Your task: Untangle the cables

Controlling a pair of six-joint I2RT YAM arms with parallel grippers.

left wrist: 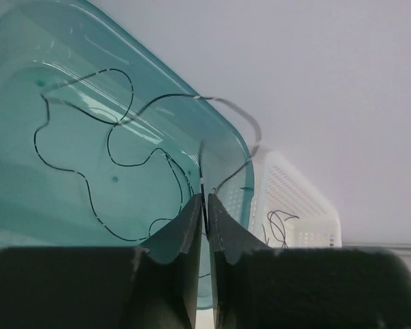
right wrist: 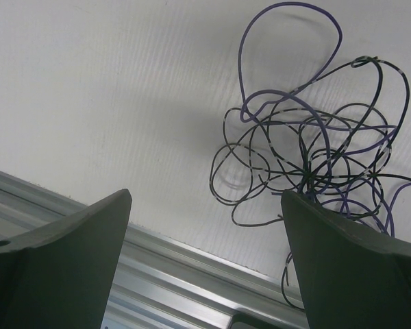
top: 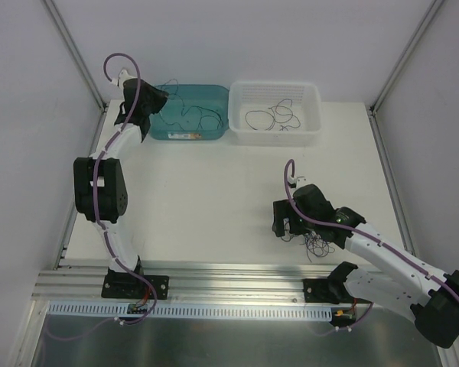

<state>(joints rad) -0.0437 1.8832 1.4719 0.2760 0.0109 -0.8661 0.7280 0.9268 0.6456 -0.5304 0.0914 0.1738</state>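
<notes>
A: Nearest first: right gripper point(right wrist: 207, 199)?
B: Spread wide, nothing between the fingers, low over the table point(top: 214, 199) close to the near rail point(top: 214, 284).
A: And the tangle of cables point(right wrist: 308, 164)?
B: On the table just beside that claw, not inside it. Off to the robot's right of the gap and a touch nearer the rail in the top view. In the wrist view, crowding one finger point(right wrist: 349, 260) and partly hidden behind it.
A: Long axis?
B: None to speak of. A roundish knot of black and purple strands, with one purple loop point(right wrist: 241, 68) reaching out on the side away from the rail. Probably the easiest strand to pinch.
A: So a sideways shift before any closing?
B: Likely, yes. Apt to catch air, or a stray loop at most, if closed here. Right arm far nearer to this knot than the left.
A: Farther out, left gripper point(left wrist: 205, 205)?
B: Pinched shut on a thin black cable point(left wrist: 38, 140), above the teal bin point(left wrist: 20, 62) at the far left. Remaining length snaking across the bin floor, with one bend over the rim.
A: Beyond that?
B: White basket point(left wrist: 294, 192) just beside the bin, with a few loose cables point(left wrist: 277, 225) curled inside. Hard to tell whether touching one another.
</notes>
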